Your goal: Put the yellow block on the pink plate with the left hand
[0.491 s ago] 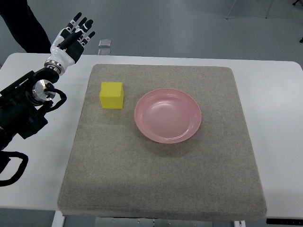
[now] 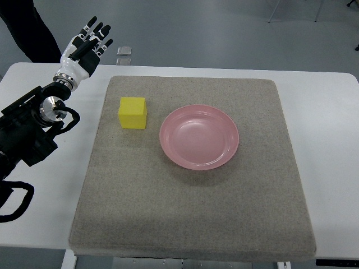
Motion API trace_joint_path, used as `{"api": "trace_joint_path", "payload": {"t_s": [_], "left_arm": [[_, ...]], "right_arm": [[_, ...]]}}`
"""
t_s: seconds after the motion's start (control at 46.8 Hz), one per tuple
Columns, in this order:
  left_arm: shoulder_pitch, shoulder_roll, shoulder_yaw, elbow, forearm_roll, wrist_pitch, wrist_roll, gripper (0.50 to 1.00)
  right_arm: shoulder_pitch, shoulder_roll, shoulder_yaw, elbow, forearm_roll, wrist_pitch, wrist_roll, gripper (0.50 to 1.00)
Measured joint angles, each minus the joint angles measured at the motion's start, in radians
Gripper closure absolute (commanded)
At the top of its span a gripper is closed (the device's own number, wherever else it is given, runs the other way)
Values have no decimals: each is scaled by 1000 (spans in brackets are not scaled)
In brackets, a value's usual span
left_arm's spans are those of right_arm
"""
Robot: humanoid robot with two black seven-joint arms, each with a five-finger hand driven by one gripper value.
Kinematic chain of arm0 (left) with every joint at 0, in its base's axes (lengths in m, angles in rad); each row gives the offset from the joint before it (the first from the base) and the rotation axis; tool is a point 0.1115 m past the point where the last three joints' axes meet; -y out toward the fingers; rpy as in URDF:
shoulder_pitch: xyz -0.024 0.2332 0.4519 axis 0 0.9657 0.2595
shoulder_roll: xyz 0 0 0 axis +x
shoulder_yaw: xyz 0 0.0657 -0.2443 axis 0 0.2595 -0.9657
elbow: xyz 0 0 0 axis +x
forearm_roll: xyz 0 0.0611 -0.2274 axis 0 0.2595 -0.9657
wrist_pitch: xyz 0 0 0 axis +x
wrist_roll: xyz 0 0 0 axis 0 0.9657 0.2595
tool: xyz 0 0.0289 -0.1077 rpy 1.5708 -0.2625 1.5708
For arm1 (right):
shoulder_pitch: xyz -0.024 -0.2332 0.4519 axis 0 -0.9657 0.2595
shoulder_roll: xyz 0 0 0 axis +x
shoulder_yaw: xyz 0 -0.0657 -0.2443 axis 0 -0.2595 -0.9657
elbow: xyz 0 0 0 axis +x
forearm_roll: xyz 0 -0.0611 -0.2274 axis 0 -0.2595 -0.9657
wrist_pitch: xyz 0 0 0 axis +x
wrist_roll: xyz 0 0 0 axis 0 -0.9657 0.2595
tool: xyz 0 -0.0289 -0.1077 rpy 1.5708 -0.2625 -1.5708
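A yellow block [image 2: 133, 112] sits on the grey mat [image 2: 190, 196], left of centre. A pink plate [image 2: 199, 136] lies on the mat just right of the block, empty. My left hand [image 2: 86, 47] is raised at the far left corner of the table, up and to the left of the block, well apart from it. Its fingers [image 2: 96, 31] are spread and hold nothing. The left arm [image 2: 33, 126] comes in from the left edge.
The mat lies on a white table [image 2: 331, 129]. A small grey object [image 2: 124, 51] lies on the floor beyond the table's far edge. A person's dark clothing [image 2: 28, 28] shows at the top left.
My left hand has hardly moved, still open. The block and plate have not moved.
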Motion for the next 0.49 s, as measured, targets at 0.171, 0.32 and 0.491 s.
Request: {"api": "trace_joint_path", "payload": {"t_s": [0.171, 0.32, 0.491], "left_arm": [[-7, 0, -6, -1, -7, -2, 0, 508], [-5, 3, -6, -1, -7, 1, 0, 508], [5, 3, -4, 1, -7, 3, 0, 508]], "right_arm": [[0, 0, 0, 0, 0, 0, 0, 576], [1, 0, 0, 0, 0, 0, 0, 576], [0, 0, 0, 0, 0, 0, 0, 576]]}}
